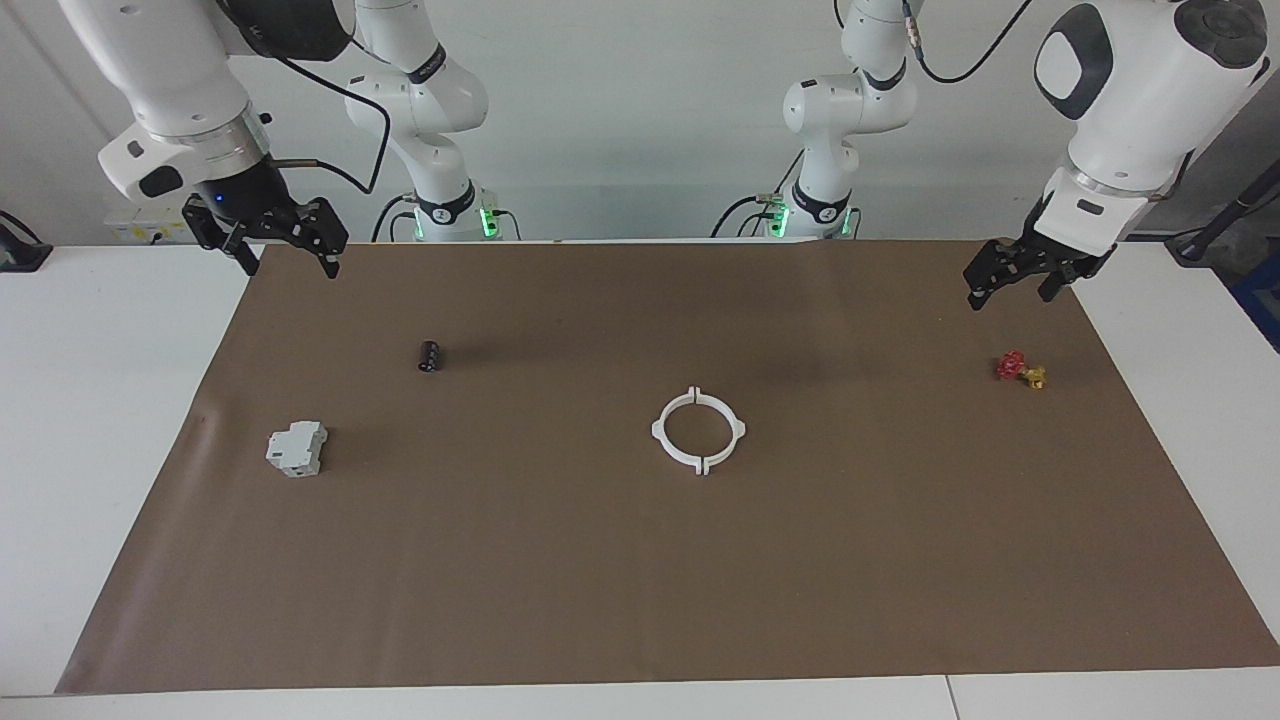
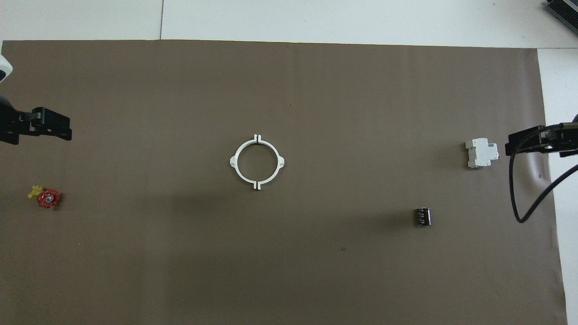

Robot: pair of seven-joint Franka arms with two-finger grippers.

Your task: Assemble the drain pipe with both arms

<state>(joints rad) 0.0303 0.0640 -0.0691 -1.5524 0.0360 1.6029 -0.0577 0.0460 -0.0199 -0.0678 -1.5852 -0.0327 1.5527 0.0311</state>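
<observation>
Trouble could come if a tool bumps the drain pipe: its two white half-rings only lie together as one ring in the middle of the tabletop, with thin gaps at the tabs, so a push could slide them apart. The left tool hangs up in the air over the corner by the red-and-yellow valve, fingers spread, holding nothing. The right tool hangs over the other corner by the robots, also spread wide and touching nothing.
</observation>
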